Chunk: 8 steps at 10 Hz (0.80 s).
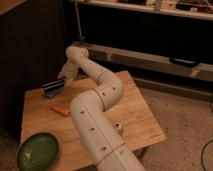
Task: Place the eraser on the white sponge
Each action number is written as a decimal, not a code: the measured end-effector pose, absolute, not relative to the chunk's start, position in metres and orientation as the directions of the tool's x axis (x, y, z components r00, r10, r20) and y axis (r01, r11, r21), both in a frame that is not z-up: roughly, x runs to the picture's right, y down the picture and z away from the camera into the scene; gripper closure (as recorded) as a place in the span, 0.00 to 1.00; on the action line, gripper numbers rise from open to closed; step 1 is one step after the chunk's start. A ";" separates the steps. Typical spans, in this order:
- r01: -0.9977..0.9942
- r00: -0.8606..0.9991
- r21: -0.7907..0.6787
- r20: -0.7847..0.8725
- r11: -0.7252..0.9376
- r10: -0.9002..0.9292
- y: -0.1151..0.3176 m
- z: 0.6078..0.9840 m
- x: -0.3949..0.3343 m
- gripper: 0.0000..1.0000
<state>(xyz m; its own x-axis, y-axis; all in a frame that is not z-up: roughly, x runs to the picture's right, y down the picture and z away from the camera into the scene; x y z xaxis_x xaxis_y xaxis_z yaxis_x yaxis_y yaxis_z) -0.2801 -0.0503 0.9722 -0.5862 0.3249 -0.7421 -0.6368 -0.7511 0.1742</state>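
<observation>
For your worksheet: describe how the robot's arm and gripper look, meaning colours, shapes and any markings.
The arm is off-white, built of thick rounded tube segments with bulging joints and small dark dots along its casing. The gripper, over the table's far left part, has off-white fingers.

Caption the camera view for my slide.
White arm's gripper at wooden table's far-left edge; orange block, green bowl nearer.
</observation>
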 end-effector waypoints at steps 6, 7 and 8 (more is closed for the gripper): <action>-0.637 -0.586 0.174 -0.742 -0.751 0.325 -0.050 0.972 -0.280 0.20; -0.637 -0.586 0.174 -0.742 -0.751 0.325 -0.050 0.972 -0.280 0.20; -0.637 -0.586 0.174 -0.742 -0.751 0.325 -0.050 0.972 -0.280 0.20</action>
